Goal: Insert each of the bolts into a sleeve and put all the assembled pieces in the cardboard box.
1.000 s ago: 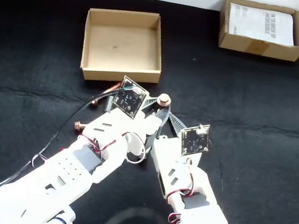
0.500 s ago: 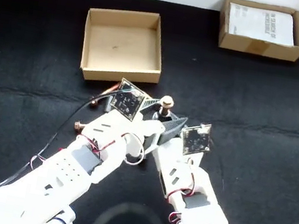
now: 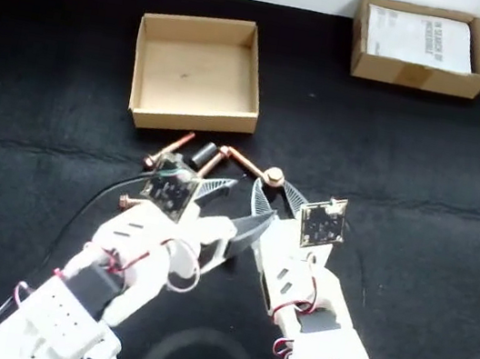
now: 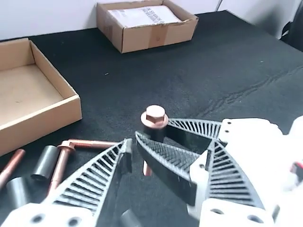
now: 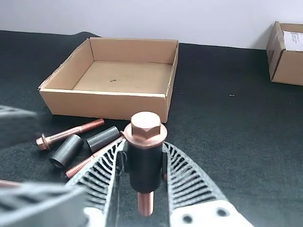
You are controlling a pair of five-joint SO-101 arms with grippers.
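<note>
Your right gripper (image 5: 144, 163) is clamped on a sleeve (image 5: 143, 168) with a bolt (image 5: 144, 127) seated through it, held upright, presumably so the bolt stays in. The left gripper (image 4: 132, 141) stands just beside it, parted and empty. The cardboard box (image 3: 191, 121) lies ahead; clear its near wall and the loose bolts (image 3: 169, 149) before it.

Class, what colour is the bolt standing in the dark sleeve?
Copper; the bolt shows best in the right wrist view.
</note>
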